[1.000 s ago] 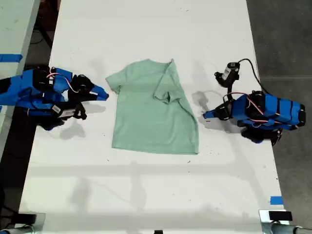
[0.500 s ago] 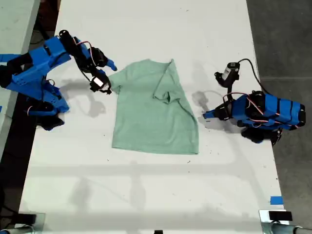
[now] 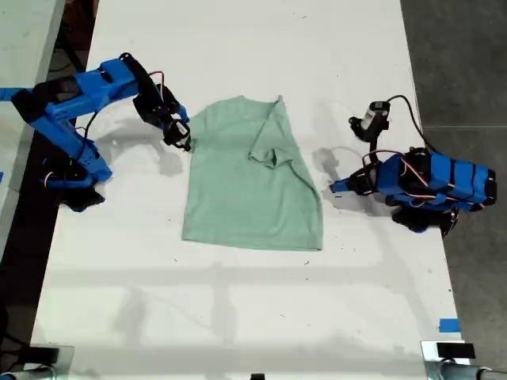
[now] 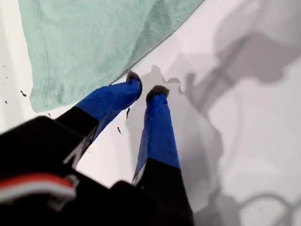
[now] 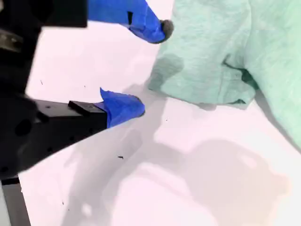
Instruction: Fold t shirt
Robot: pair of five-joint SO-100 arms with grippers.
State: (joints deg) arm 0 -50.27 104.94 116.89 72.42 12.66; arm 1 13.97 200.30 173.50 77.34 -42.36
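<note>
Spread wide and empty, my second gripper has one tip at the sleeve edge of the pale mint-green, wrinkled cloth t-shirt, which lies flat mid-way along the white table. My first gripper, jaws narrowly apart, sits just beside the opposite side edge. The cloth is judged light, limp and prone to bunching; best pinched at that sleeve hem.

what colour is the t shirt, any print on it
The t shirt is plain pale mint green, with no print visible; the exterior view shows it best.
</note>
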